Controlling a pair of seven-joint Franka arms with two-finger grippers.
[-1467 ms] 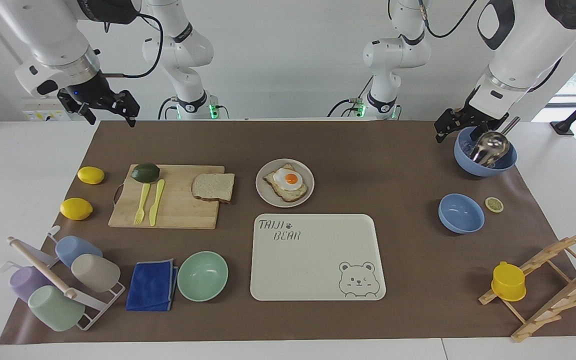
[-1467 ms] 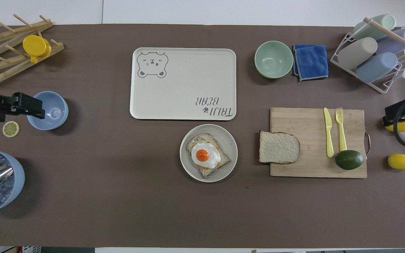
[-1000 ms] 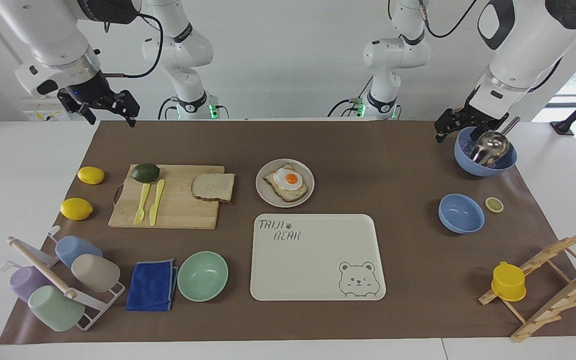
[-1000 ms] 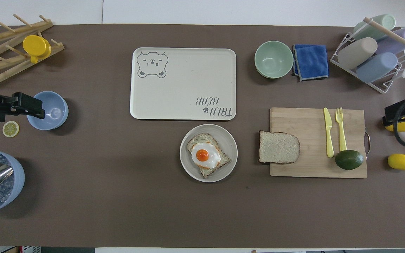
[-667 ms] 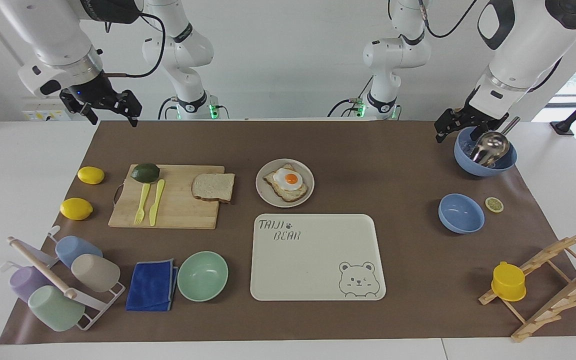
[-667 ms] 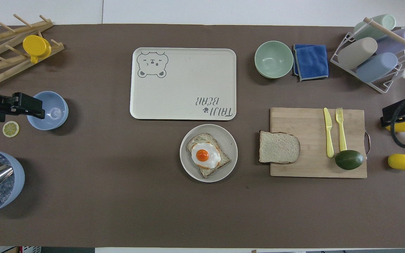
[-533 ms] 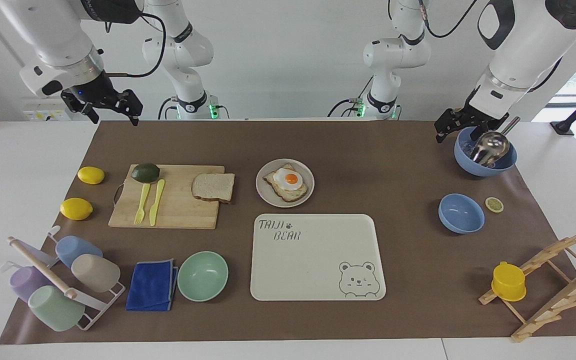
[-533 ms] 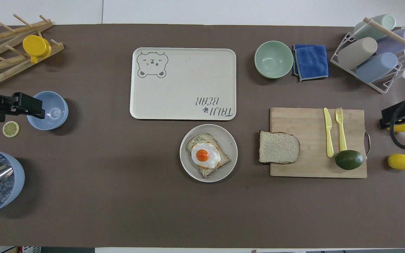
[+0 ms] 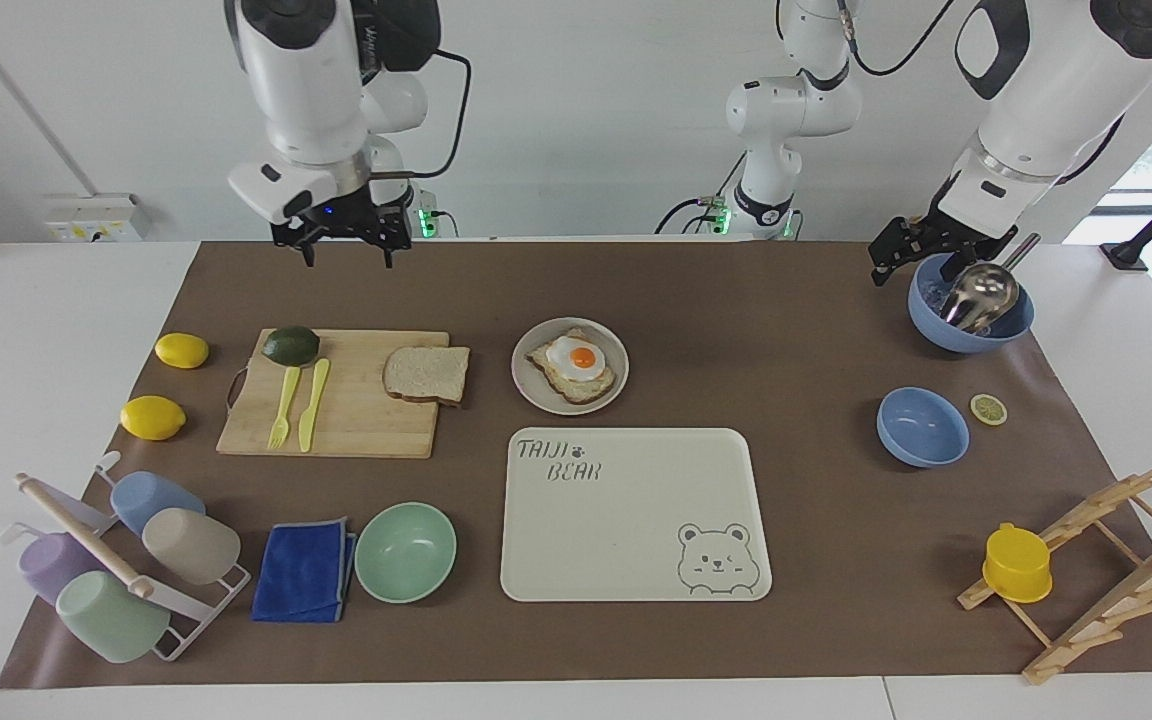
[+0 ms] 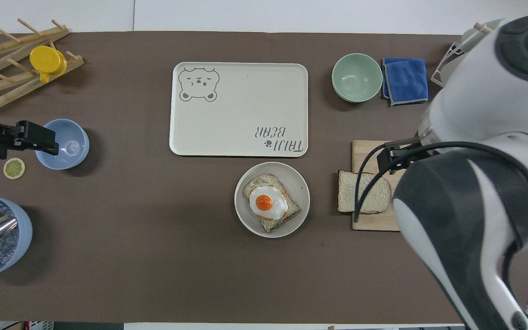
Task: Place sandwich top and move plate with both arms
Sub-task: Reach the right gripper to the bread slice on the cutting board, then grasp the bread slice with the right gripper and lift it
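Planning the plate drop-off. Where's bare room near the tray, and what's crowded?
The cream tray itself is bare, just farther from the robots than the plate. Bare mat lies between tray and blue bowl. Crowded: the cutting board with the sandwich top.

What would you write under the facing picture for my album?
Right gripper up over the table, bread slice waiting beside the egg plate.

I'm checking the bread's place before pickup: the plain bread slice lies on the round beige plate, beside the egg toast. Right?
Not quite. The facing view shows the plain light-brown bread slice on the wooden cutting board, overhanging its edge; only the egg-topped toast is on the round beige plate.
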